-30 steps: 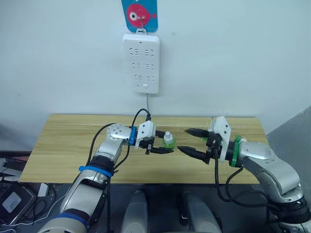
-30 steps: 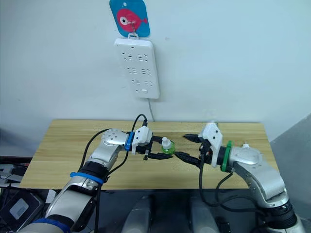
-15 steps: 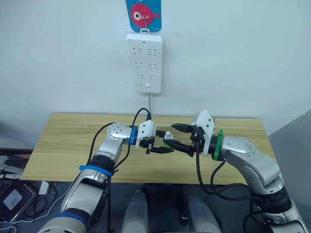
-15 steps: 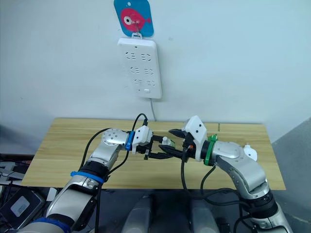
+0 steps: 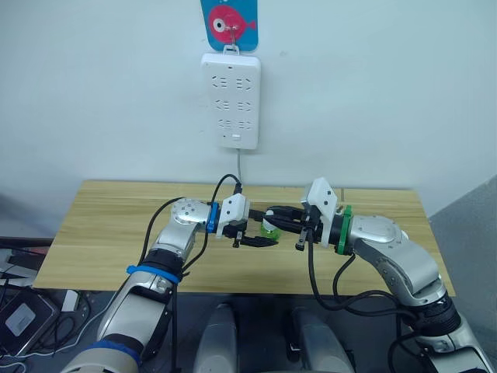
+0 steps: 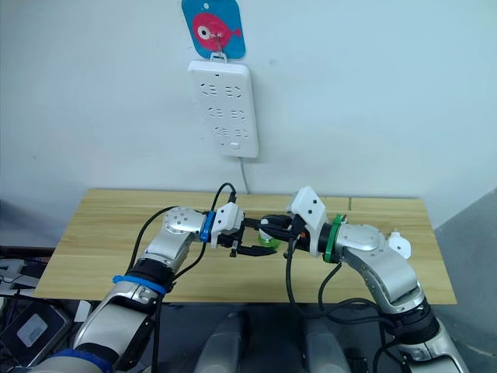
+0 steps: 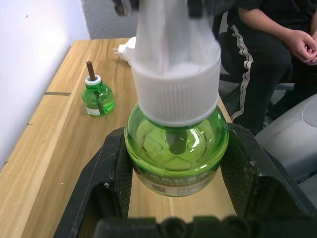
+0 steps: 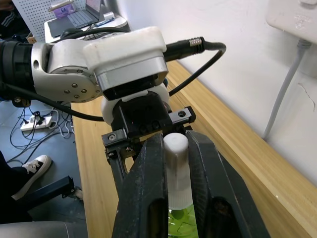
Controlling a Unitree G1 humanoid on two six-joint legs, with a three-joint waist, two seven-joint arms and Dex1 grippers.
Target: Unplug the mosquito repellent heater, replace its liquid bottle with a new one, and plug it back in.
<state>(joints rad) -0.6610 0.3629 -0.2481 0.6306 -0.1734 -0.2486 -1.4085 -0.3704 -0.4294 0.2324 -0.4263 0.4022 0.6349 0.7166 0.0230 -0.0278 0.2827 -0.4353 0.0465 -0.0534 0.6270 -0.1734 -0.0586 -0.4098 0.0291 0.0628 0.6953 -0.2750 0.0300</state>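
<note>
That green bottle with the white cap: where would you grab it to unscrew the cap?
By the ribbed white cap, from the end, opposite the left end effector clamping the round green bottle. The right end effector grips it there.

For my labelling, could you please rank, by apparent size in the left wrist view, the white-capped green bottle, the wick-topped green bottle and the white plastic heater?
1. white-capped green bottle, though it is nearest the camera.
2. wick-topped green bottle.
3. white plastic heater, partly hidden, so its rank is unsure.
</note>
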